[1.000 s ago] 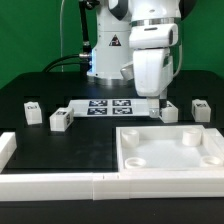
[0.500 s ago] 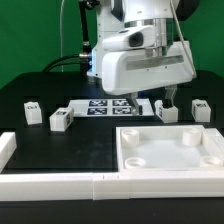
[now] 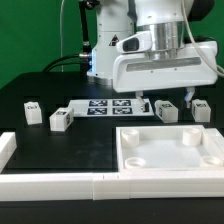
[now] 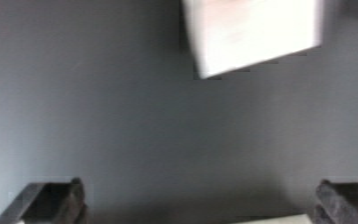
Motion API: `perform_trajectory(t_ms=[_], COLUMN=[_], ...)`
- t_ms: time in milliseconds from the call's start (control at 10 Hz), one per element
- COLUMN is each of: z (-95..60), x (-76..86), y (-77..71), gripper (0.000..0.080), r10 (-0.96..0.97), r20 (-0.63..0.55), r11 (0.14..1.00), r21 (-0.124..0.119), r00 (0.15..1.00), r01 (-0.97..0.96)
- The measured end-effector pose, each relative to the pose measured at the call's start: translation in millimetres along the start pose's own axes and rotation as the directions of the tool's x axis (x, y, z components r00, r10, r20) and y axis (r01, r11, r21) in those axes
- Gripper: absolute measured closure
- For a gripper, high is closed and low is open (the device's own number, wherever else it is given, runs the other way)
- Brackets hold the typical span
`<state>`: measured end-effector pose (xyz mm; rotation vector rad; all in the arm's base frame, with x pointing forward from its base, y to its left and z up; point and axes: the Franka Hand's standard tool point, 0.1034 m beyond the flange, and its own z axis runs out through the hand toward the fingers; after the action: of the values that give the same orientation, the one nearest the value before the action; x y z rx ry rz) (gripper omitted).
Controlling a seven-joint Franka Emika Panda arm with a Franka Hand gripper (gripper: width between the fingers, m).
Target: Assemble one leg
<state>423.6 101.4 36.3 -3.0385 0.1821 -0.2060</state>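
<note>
The Franka arm's gripper [image 3: 163,100] is held with its jaws spread wide above the black table [image 3: 80,145]. The leg [image 3: 167,112] stands below and between the fingers [image 3: 140,101], untouched. Another leg [image 3: 200,109] is set near it toward the exterior view's right; a third leg [image 3: 61,120] and a fourth leg [image 3: 33,111] are left of the marker board [image 3: 108,106]. All four are kept outside the white socketed tray [image 3: 205,160]. Square tags are shown on the legs, a triangle sticker [image 3: 113,42] on the arm; no writing can be read. In the wrist view a blurred white shape [image 4: 256,35] is seen beyond the fingertips [image 4: 51,200].
</note>
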Motion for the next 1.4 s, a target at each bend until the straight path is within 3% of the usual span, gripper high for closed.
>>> perform_trajectory(t_ms=[300, 500, 600, 900, 1100, 1400], z=[1.3, 2.5, 3.7, 5.3, 6.2, 6.4], x=[-12.4, -29.0, -33.9, -32.8, -35.6, -49.9], y=[-29.5, -62.6, -68.8, -63.0, -58.4, -56.7], gripper=[0.0151, 0.0151, 0.0151, 0.0151, 0.0151, 0.0151], r10=[-0.03, 0.01, 0.023, 0.003, -0.006, 0.0], r20=[0.008, 0.02, 0.023, 0.06, 0.239, 0.536], r11=[0.999, 1.0, 0.999, 1.0, 1.0, 1.0], r21=[0.013, 0.026, 0.026, 0.017, -0.001, -0.013], r00=[1.0, 1.0, 0.999, 0.998, 0.971, 0.844], r01=[0.03, -0.011, -0.024, -0.004, 0.007, 0.008])
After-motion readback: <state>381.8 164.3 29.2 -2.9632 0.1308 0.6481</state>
